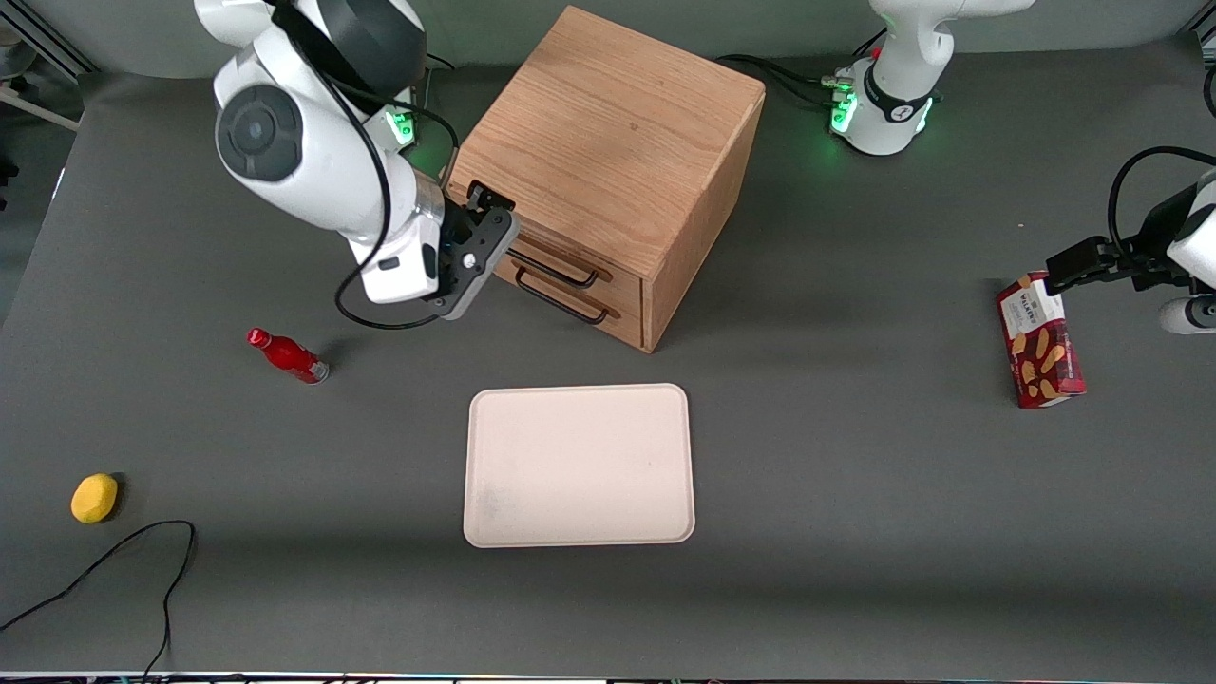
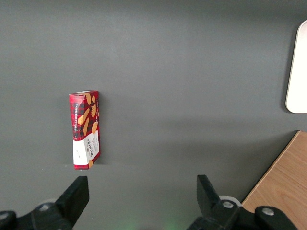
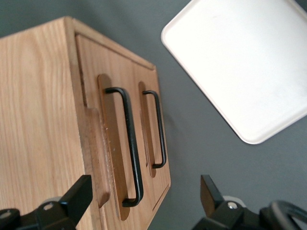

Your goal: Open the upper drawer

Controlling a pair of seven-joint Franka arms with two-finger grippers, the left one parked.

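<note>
Two drawers sit shut in the front of the wooden cabinet (image 1: 617, 152), which stands on the grey tabletop (image 1: 836, 475) farther from the front camera than the tray (image 1: 579, 465). The upper drawer (image 3: 103, 134) is the higher of the pair, flush with the cabinet face, and its black bar handle (image 3: 132, 143) runs along it just above the lower drawer's handle (image 3: 160, 129). The cream tray lies flat, apart from the cabinet. The gripper (image 1: 475, 252) hangs in front of the drawers at the working arm's end of the cabinet, close to the upper handle but not touching it; its jaws stand spread apart and hold nothing. A red biscuit box (image 1: 1040, 342) lies toward the parked arm's end. A small red bottle (image 1: 287, 355) lies on its side toward the working arm's end, and a yellow lemon (image 1: 94, 498) rests nearer the front camera than the bottle.
</note>
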